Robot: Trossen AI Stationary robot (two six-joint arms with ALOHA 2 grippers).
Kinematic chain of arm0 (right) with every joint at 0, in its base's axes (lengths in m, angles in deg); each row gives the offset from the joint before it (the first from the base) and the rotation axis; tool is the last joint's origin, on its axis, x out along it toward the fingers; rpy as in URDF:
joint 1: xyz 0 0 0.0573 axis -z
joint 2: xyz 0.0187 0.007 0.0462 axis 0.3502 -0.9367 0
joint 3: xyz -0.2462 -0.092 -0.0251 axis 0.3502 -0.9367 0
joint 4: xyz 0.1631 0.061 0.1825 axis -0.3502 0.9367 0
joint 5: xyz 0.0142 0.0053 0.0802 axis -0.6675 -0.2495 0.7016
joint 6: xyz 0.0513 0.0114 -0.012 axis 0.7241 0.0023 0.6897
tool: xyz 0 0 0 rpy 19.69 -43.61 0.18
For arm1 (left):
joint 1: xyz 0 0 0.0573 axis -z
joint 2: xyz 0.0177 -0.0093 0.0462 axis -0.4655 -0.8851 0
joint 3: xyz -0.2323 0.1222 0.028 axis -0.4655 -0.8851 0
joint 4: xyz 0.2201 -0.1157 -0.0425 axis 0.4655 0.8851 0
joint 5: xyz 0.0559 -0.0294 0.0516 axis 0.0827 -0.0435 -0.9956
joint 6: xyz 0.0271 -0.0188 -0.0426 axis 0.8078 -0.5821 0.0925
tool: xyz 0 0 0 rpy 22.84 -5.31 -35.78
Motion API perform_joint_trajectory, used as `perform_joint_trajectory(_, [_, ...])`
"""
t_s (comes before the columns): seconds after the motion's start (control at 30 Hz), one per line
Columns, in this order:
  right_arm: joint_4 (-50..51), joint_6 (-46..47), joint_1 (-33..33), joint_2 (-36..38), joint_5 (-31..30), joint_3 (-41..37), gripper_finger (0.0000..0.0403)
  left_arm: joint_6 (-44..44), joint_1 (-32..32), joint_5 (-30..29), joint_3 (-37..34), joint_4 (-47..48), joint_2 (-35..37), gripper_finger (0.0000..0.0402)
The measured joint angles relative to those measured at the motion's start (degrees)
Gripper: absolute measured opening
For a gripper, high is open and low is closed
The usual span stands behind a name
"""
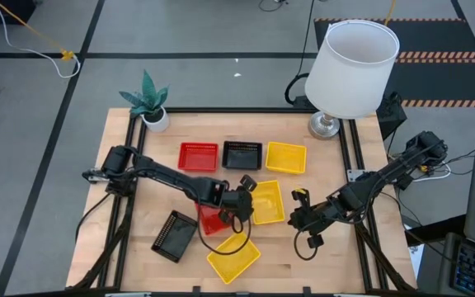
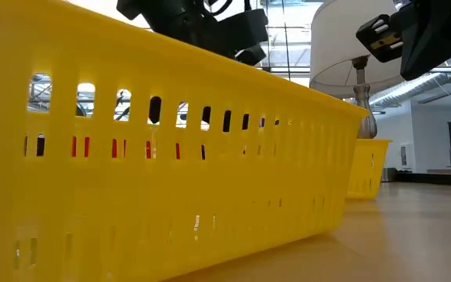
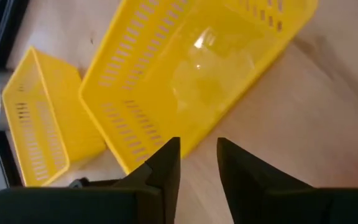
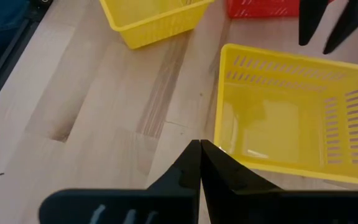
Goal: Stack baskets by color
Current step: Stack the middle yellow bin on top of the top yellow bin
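- Fingers of our left gripper stand narrowly apart, empty, just short of the middle yellow basket — wrist view.
- From above, that basket lies between both grippers; our right gripper is closed.
- Low view: the front yellow basket and another farther back show. We risk nudging the rim away — the gap looks tight.

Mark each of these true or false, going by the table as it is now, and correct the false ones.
1. The left gripper holds a black basket. False: its fingers are apart beside the middle yellow basket, holding nothing.
2. The right gripper is shut and empty. True.
3. Three baskets sit in a row near the lamp: red, black, yellow. True.
4. All yellow baskets are stacked. False: three lie apart, including the near one.
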Motion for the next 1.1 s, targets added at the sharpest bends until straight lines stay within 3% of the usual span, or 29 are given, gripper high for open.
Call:
perform_joint_trajectory(0.2, [-0.1, 0.0, 0.0, 0.0, 0.0, 0.0, 0.0002, 2.8, 0.4, -0.1, 0.1, -1.5, -1.4, 0.0147])
perform_joint_trajectory(0.37, [-1.1, -0.4, 0.0, 0.0, 0.0, 0.0, 0.0002, 8.9, 0.2, -1.7, -0.1, -4.2, -3.9, 0.0151])
perform_joint_trajectory(0.53, [-2.0, -1.1, 0.0, 0.0, 0.0, 0.0, 0.0002, 9.8, -0.5, -1.6, -0.1, -7.3, -5.1, 0.0122])
perform_joint_trajectory(0.73, [-2.2, -1.1, 0.0, 0.0, -0.2, 0.0, 0.0002, 8.0, -0.5, -1.5, 0.0, -11.1, -4.5, 0.0060])
perform_joint_trajectory(0.9, [-2.3, 1.2, 0.1, 0.0, -4.3, 0.0, 0.0002, 5.7, -0.3, -1.3, 0.0, -12.0, -3.9, 0.0008])
perform_joint_trajectory(1.1, [-3.0, 5.6, 1.7, 0.0, -7.1, 0.0, 0.0002, 3.2, -0.3, -1.0, 0.0, -11.9, -3.9, 0.0011])
